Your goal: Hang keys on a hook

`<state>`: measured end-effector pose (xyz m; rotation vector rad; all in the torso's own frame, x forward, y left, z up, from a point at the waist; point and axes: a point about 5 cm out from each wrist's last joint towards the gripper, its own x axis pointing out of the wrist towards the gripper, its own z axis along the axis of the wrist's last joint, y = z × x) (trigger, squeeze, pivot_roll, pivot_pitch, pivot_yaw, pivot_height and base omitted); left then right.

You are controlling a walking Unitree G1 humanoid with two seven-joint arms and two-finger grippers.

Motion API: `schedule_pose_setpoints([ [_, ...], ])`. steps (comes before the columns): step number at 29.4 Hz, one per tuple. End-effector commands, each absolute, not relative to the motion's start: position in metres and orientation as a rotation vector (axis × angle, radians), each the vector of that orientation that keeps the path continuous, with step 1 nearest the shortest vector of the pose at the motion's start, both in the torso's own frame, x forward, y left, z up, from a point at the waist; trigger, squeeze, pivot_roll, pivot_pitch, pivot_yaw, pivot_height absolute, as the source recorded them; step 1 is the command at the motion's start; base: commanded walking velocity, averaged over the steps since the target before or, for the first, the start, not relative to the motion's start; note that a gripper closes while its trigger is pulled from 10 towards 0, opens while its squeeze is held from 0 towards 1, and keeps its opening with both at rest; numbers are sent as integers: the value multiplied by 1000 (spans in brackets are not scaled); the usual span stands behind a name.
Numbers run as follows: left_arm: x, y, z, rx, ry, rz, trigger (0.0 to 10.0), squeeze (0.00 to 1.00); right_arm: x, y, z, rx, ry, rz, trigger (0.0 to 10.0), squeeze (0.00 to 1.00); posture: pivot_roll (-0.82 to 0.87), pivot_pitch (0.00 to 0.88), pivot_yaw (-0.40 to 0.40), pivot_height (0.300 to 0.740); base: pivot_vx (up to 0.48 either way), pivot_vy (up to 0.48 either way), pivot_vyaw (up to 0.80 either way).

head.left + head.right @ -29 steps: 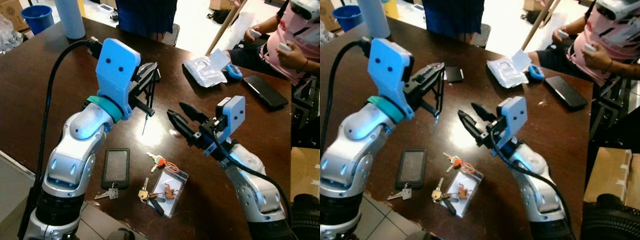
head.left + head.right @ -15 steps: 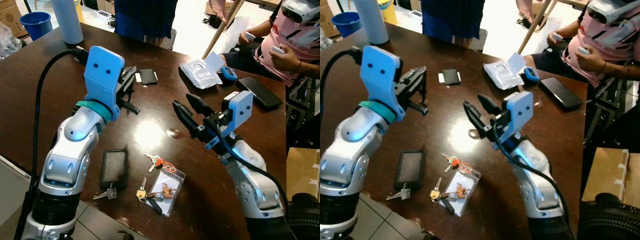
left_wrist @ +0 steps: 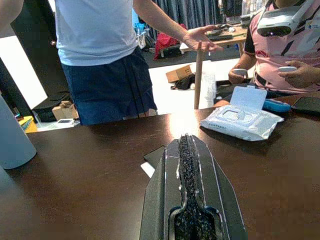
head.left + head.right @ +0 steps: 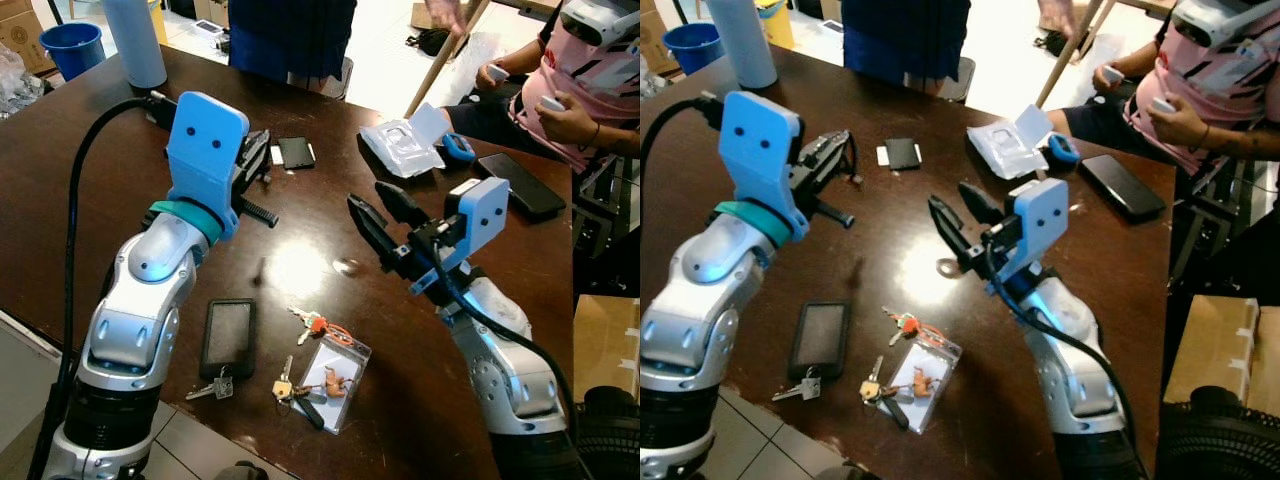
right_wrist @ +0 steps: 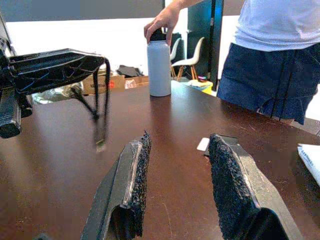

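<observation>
Dark table [image 4: 60,200] | keys [image 4: 312,322] (beside phone [image 4: 229,336]) | left hand [image 4: 252,165] clamped on nothing | right hand [image 4: 376,215] wide

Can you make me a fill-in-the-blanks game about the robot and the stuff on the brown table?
1. The right gripper hovers above the table with its fingers ____.
2. The left gripper's fingers are pressed ____.
3. The keys lie on the ____, at its near edge.
4. The dark phone lies flat on the robot's ____ side of the keys.

Missing words: open; shut; table; left
</observation>
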<state>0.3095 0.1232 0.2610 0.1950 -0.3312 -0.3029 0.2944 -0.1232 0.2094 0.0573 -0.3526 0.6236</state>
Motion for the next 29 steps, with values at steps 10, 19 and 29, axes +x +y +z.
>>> schedule_pose_setpoints([
  [10,312,127,252,213,-302,-284,10000,0,295,-126,209,61,-358,598,10000,0,-24,64,62,740,0,0,0],
  [19,312,128,247,216,-296,-277,10000,0,297,-128,211,86,-362,585,10000,0,-16,69,54,740,0,0,0],
  [29,314,127,245,197,-289,-265,10000,0,299,-128,213,94,-361,582,10000,0,-11,98,55,740,0,0,0],
])
